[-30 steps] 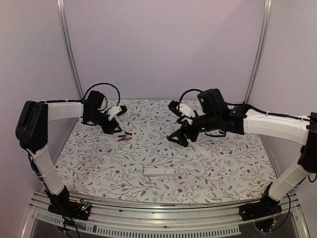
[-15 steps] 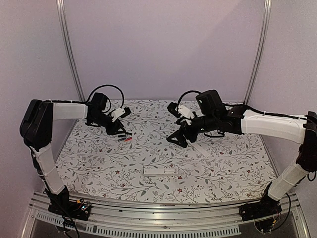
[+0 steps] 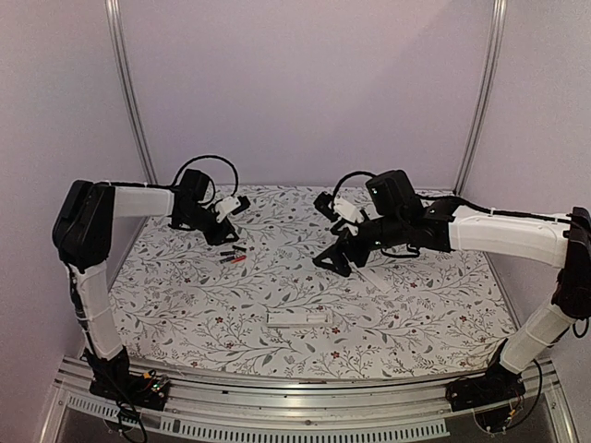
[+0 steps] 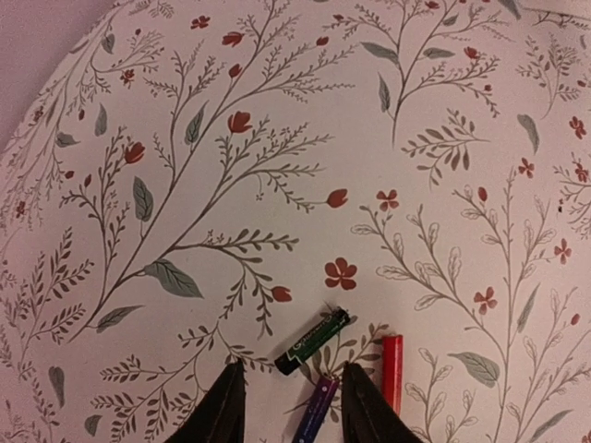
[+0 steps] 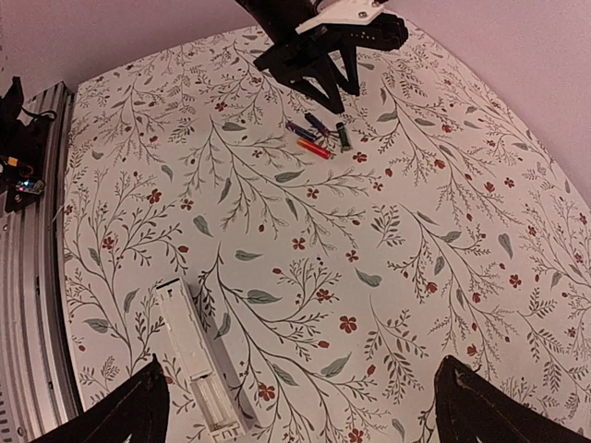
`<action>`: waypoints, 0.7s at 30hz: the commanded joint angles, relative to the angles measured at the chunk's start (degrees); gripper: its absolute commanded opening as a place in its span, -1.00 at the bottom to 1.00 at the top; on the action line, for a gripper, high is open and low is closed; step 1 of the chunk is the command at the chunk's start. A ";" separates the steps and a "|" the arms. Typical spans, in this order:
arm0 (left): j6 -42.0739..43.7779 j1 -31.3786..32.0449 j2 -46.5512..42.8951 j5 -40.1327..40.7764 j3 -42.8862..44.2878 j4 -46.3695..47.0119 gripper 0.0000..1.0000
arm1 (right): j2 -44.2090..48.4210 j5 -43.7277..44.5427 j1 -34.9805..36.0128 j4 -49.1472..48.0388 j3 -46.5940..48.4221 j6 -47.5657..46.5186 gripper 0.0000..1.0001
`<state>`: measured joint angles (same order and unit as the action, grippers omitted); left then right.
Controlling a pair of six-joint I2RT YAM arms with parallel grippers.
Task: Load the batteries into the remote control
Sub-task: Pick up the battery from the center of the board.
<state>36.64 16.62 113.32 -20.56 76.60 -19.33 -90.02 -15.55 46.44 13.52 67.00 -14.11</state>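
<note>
Four batteries [image 3: 233, 257] lie together on the floral table at the back left. In the left wrist view I see a black-green one [image 4: 312, 341], a purple one [image 4: 317, 409] and a red one [image 4: 391, 369]. My left gripper [image 4: 294, 411] is open just over them, with the purple battery's end between its fingertips; it also shows from above [image 3: 224, 233]. The white remote control [image 3: 297, 317] lies at the front middle with its battery bay open [image 5: 194, 355]. My right gripper [image 5: 305, 406] is open wide, empty, and held above the table right of the remote.
A thin white strip [image 3: 374, 277] lies on the table under my right arm. The left gripper [image 5: 323, 69] and the batteries [image 5: 319, 137] show at the far side of the right wrist view. A metal rail [image 5: 28, 277] runs along the table's near edge.
My left gripper has moved right and a little farther back, closer to the batteries. The right arm has hardly moved.
</note>
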 commanded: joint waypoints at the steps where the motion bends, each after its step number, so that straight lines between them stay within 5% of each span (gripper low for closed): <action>1: 0.47 0.43 2.69 1.06 3.10 -2.25 -0.27 | -0.36 0.40 -0.56 -0.51 -1.00 0.49 0.98; 21: -1.57 2.79 1.49 -1.26 -0.35 -4.25 -0.39 | -1.10 0.37 -0.64 -0.55 -1.01 0.31 0.98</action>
<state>35.94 19.14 116.01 -20.71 78.24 -22.20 -90.28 -15.53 46.33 13.45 66.65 -14.13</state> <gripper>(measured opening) 0.306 0.989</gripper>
